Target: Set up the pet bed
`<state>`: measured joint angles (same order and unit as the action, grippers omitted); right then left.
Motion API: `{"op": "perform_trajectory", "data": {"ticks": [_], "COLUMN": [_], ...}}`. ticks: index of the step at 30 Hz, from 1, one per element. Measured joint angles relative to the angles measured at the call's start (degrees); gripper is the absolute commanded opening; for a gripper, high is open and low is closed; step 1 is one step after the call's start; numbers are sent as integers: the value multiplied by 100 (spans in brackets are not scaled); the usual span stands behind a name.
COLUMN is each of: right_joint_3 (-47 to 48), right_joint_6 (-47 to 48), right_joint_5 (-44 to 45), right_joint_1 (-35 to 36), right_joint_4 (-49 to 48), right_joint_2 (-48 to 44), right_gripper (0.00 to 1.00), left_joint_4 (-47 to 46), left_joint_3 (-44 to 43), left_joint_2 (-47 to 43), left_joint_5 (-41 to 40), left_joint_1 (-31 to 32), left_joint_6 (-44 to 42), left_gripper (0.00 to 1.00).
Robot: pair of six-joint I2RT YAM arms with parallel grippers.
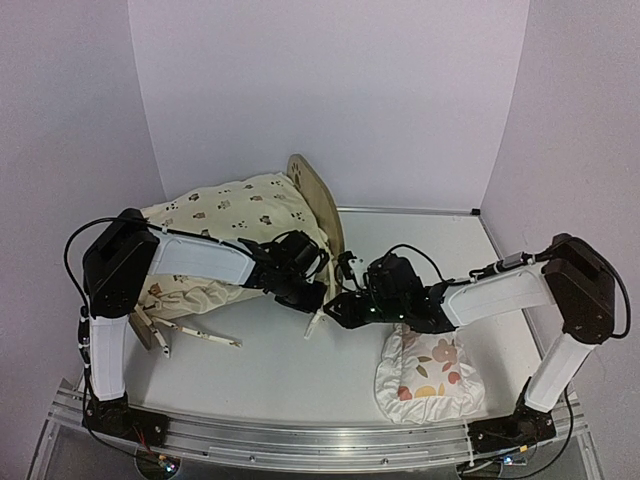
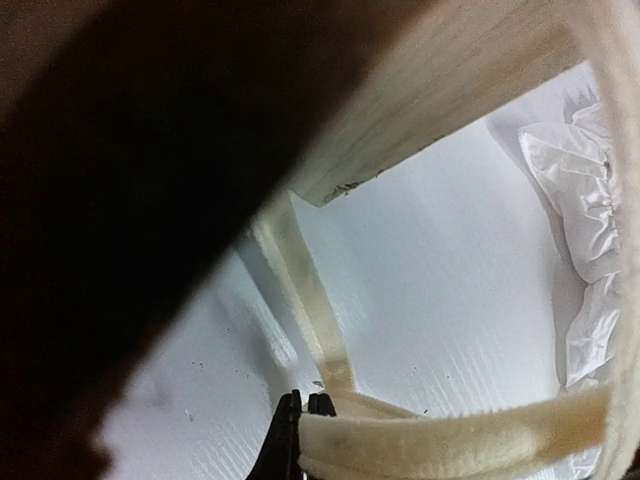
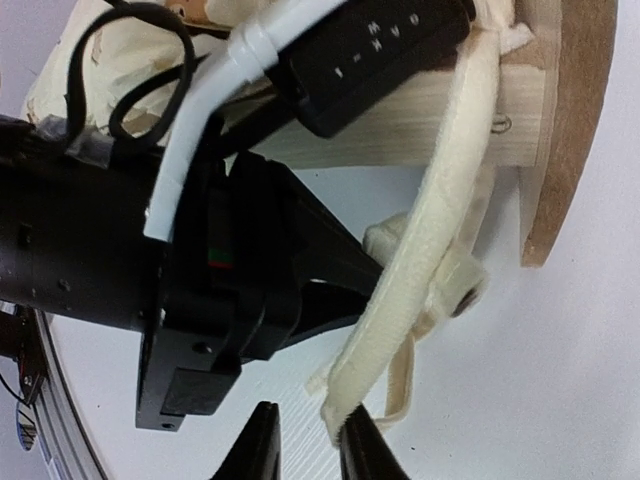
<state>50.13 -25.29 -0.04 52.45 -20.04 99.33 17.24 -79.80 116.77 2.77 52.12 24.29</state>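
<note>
At centre of the white desk (image 1: 270,375), two robot arms met beside the pet bed (image 1: 318,205). The bed sat left of centre and looked tipped, w/ its arched headboard standing edge-on toward the back wall. Thin cream straps (image 1: 195,337) stuck out at front left.

A cream animal-print cushion (image 1: 225,215) was bunched against the frame behind the left arm. A ruffled floral pillow (image 1: 430,375) lay at front right, apart from the bed and just below the right forearm.

The left fingers (image 2: 285,445) were pressed fully together at the bottom of the left wrist view. They appeared to pinch a cream strap (image 2: 450,440) that ran off to the right from their tips, w/ a pale wood rail (image 2: 460,90) of the frame crossing overhead.

The right fingers (image 3: 262,445) stood a little apart, approx. a strap's width or so. The loose lower end of that strap hung between them, close to one finger, w/ no clamp on it visible. Above, in the right wrist view, the strap curved up past a small knot of fabric to the wood frame, and the left arm's black wrist filled the left side.
</note>
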Motion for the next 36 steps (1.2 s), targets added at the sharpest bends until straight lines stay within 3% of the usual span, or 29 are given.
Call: {"op": "perform_trajectory", "data": {"ticks": [5, 11, 18, 21, 27, 36], "right_joint_3": [2, -178, -414, -371, 15, 234], "right_joint_6": [44, 131, 65, -35, -185, -261], "right_joint_5": [-146, -217, 491, 743, 929, 999], "right_joint_1": [0, 0, -9, -50, -182, -290], "right_joint_4": [288, 615, 783, 880, 972, 836], "right_joint_2": [-49, -812, -1671, -1543, -808, -390], "right_gripper": [51, 63, 69, 66, 46, 38], "left_joint_4": [-128, -234, -383, -399, -483, -663], "left_joint_3": [47, 89, 157, 164, 198, 291], "left_joint_2": [0, 0, 0, 0, 0, -4], "left_joint_5": [-6, 2, 6, 6, 15, 22], "left_joint_1": [0, 0, 0, 0, -1, -4], "left_joint_6": [17, 20, 17, 15, 5, -28], "left_gripper": [0, 0, 0, 0, 0, 0]}}
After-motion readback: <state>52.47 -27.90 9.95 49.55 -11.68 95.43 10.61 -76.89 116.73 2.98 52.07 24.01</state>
